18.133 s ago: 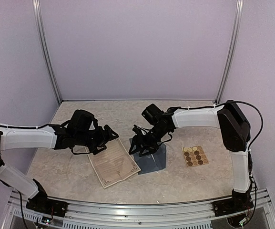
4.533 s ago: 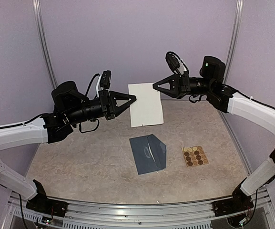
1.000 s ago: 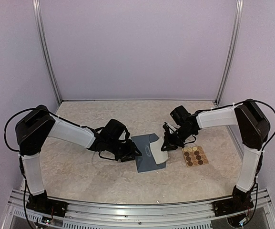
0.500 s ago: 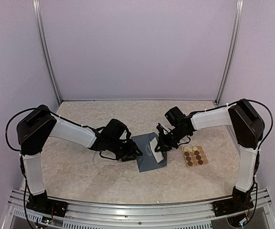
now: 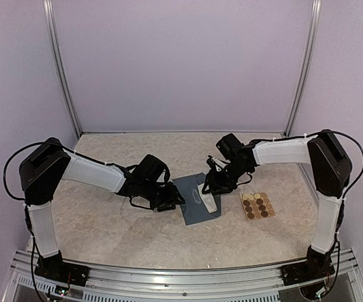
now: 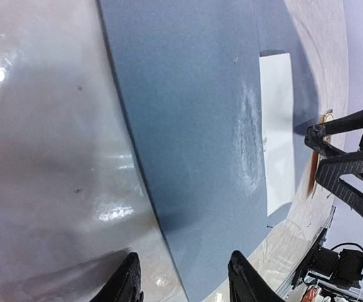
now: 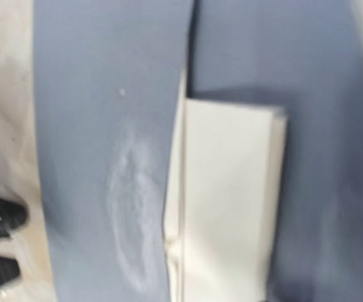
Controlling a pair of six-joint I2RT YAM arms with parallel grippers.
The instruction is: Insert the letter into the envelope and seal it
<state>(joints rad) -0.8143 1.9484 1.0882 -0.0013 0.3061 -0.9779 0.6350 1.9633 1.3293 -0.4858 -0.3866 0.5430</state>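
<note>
The slate-blue envelope lies flat at the table's middle. It fills the left wrist view and the right wrist view. The white folded letter lies at its right side, part of it under the blue paper, and it also shows in the left wrist view. My left gripper is open and low, its fingertips straddling the envelope's left edge. My right gripper hovers over the envelope's far right part. Its own fingers are out of its wrist view.
A tan sheet of round brown stickers lies just right of the envelope. Metal frame posts and purple walls close the back and sides. A rail runs along the near edge.
My right gripper has moved to the right. Less of the white letter shows outside the envelope. My left gripper has moved down and to the right.
</note>
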